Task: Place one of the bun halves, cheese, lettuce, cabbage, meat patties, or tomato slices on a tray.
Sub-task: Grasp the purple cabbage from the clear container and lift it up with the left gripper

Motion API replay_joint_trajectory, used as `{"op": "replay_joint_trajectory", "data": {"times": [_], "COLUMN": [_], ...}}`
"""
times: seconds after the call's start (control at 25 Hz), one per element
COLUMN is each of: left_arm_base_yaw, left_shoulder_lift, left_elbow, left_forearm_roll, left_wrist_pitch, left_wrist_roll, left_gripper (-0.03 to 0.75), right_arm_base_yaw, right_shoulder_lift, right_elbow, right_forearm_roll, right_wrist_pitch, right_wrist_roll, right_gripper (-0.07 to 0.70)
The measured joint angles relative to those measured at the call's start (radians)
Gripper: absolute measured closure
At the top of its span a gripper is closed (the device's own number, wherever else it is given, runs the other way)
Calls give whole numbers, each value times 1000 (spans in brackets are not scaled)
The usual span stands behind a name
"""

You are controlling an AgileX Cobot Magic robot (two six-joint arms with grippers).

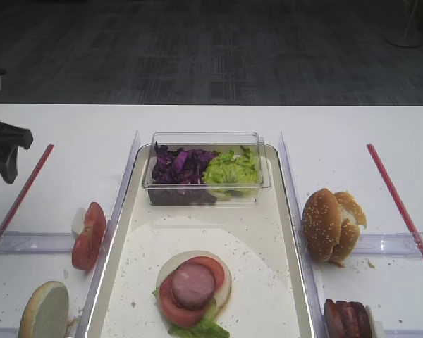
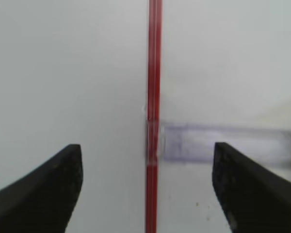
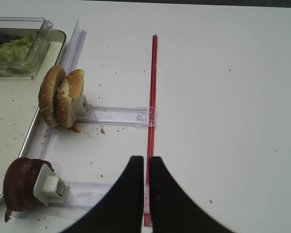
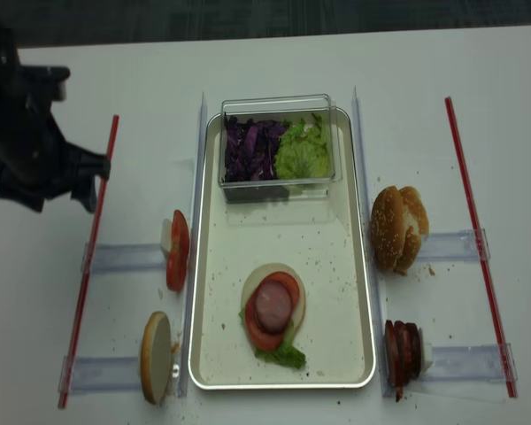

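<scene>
The cream tray (image 1: 123, 211) holds a stack: a bun half (image 1: 170, 266), lettuce (image 1: 201, 329), tomato slice (image 1: 170, 308) and meat patty (image 1: 193, 284). Purple cabbage (image 1: 179, 166) and more lettuce (image 1: 230, 171) fill a clear tub. Tomato slices (image 1: 89, 236) and one bun half (image 1: 44, 310) stand left of the tray. To its right are bun halves (image 3: 60, 96) and meat patties (image 3: 20, 180). No cheese shows. My left gripper (image 2: 146, 146) hangs open and empty over the left red strip (image 2: 153, 73). My right gripper (image 3: 146, 160) is shut on nothing, right of the patties.
The clear tub (image 1: 204, 138) sits across the tray's far end. Clear plastic racks (image 3: 116, 116) flank the tray and carry the ingredients. A red strip (image 3: 152, 87) runs along each outer side of the white table. Crumbs speckle the tray and the table near the buns.
</scene>
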Motion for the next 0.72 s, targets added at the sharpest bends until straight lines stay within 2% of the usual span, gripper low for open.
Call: {"op": "replay_joint_trajectory", "data": {"times": [0.16,0.36,0.52,0.72], "left_arm_base_yaw": [0,0,0,0], "left_shoulder_lift": [166,334,417,456], "left_elbow": [-224,-452,-548,-567], "left_forearm_roll": [1,-13,-38,-59], "left_wrist_pitch": [56,114,125,133], "left_wrist_roll": [0,0,0,0], "left_gripper": [207,207,207,207], "right_arm_base_yaw": [0,0,0,0], "right_shoulder_lift": [0,0,0,0], "right_elbow": [0,0,0,0], "right_forearm_roll": [0,0,0,0], "right_wrist_pitch": [0,0,0,0], "right_wrist_roll": [0,0,0,0], "right_gripper": [-48,-48,-48,-48]}}
